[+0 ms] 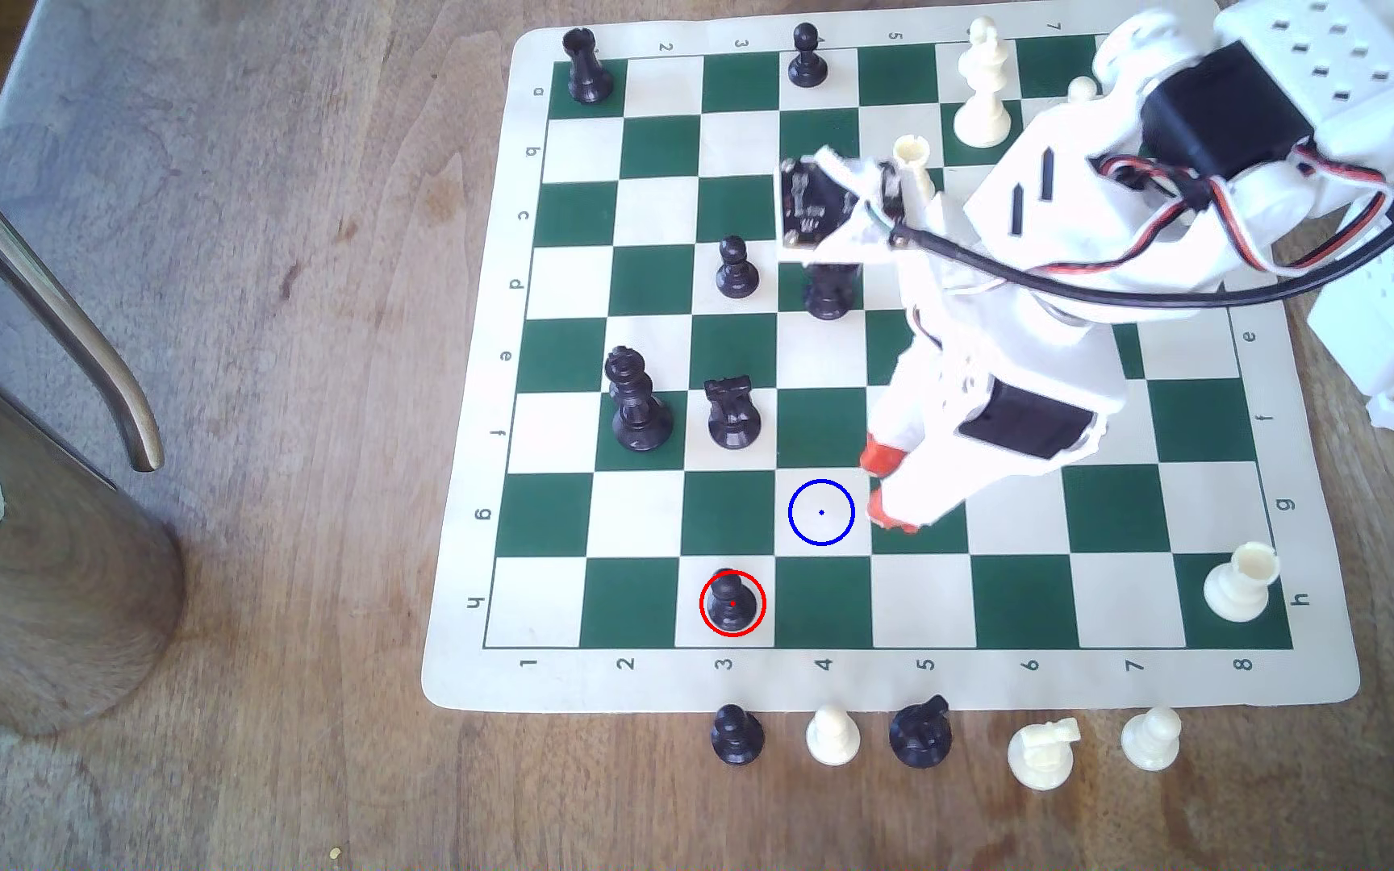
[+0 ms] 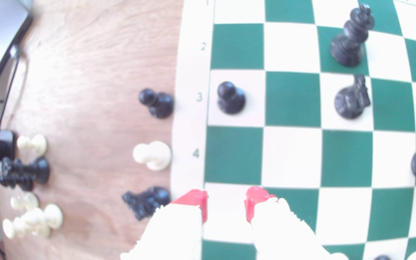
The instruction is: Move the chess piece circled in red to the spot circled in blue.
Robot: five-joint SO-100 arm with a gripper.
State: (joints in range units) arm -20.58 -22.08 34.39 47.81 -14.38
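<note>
We see the pawn [image 1: 731, 601] standing upright inside the red ring on a cream square in the board's [image 1: 895, 680] near row, toward the exterior view's left; the wrist view shows it [image 2: 230, 98] beside the printed 3 in the board's [image 2: 189, 75] margin. The spot [image 1: 821, 512], a cream square with a blue ring and centre dot, lies one row farther and one column to the right, so the two squares touch only at a corner. The hand [image 1: 882, 483] hangs over the board just right of the spot, its red-tipped fingers [image 2: 197, 198] parted with bare board between them; we read it [image 2: 225, 200] as moderately open and holding nothing. It is well apart from the pawn. We judge the pawn light, rigid and glossy, hence slippery under hard pads; its ball head and narrow neck offer the best hold, with the fingers closing at the neck below the head so the piece cannot slip downward. The flared base should stand stably once set flat. No piece stands on the squares next to the pawn, so the approach looks free; the rook [image 1: 731, 412] and the king [image 1: 635, 402] stand two rows farther off. Captured pieces on the counter [image 1: 258, 419] near the board's edge, including a spare pawn [image 1: 735, 735], should not be confused with the target.
</note>
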